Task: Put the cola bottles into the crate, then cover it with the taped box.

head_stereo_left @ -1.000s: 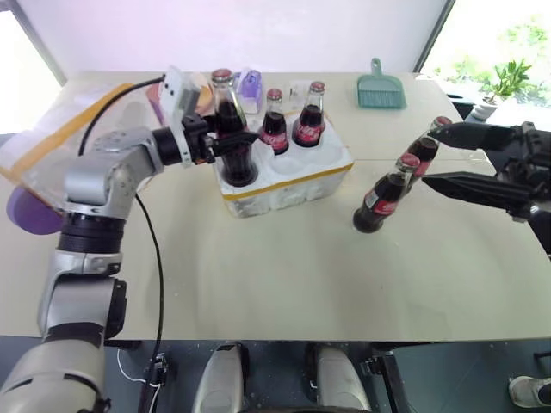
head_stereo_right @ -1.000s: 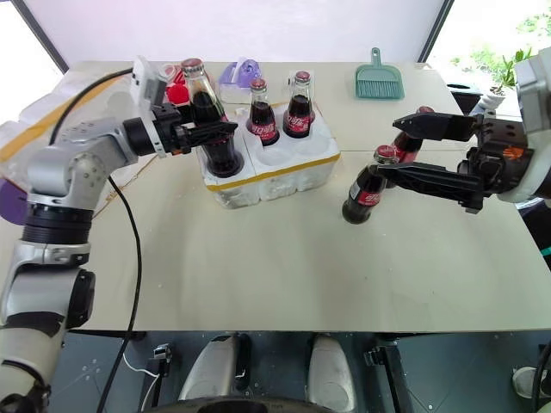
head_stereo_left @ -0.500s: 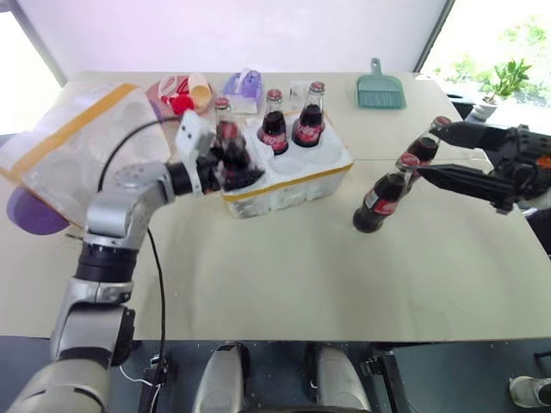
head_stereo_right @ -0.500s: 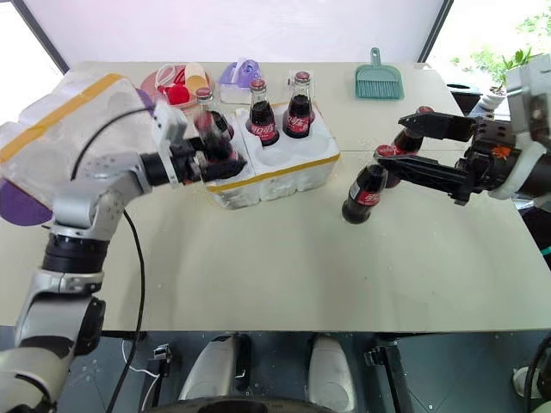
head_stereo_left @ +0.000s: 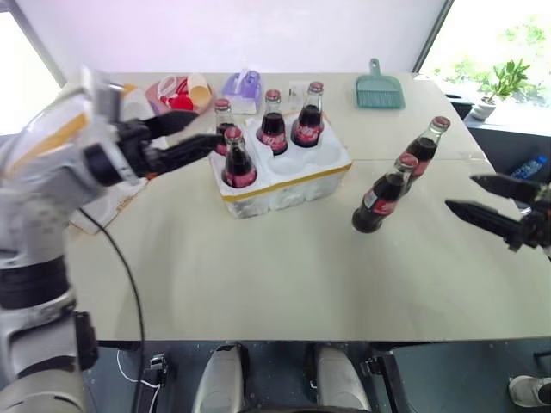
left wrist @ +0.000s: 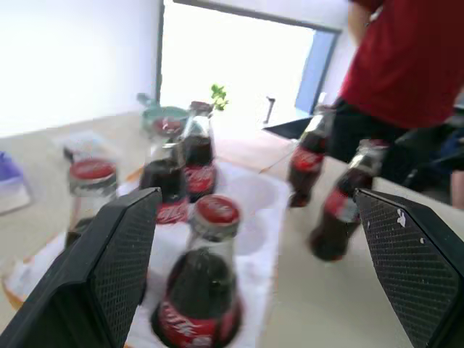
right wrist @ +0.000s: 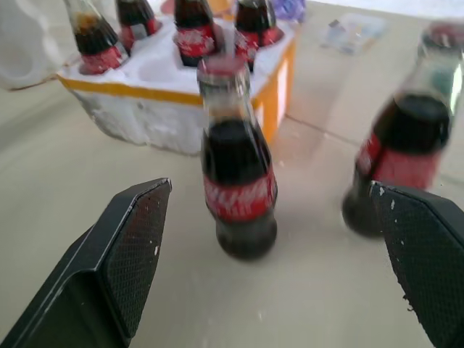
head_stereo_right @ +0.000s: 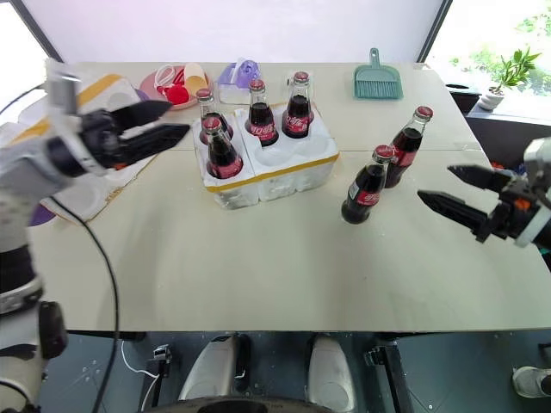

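Observation:
The crate [head_stereo_left: 288, 179], a low white foam block with a yellow tape band, sits at mid-table. Several cola bottles stand in its wells, the nearest at its front left [head_stereo_left: 238, 160]. Two more cola bottles [head_stereo_left: 382, 196] [head_stereo_left: 421, 150] stand on the table to the crate's right. My left gripper [head_stereo_left: 195, 136] is open and empty, just left of the crate. In the left wrist view that front bottle [left wrist: 206, 290] stands ahead of its fingers. My right gripper [head_stereo_left: 461, 194] hangs open and empty, apart from the two loose bottles. The taped box [head_stereo_right: 110, 86] lies at far left, mostly behind my left arm.
A green dustpan [head_stereo_left: 380, 90], a purple item [head_stereo_left: 243, 84] and a pink plate of cups [head_stereo_left: 176, 93] line the table's far side. A person in a red shirt [left wrist: 413, 58] stands beyond the table's right end. Open tabletop stretches in front of the crate.
My left gripper lowered its bottle into the crate's front-left well, let go, opened and drew back left. My right gripper pulled away to the right and down from the two loose bottles.

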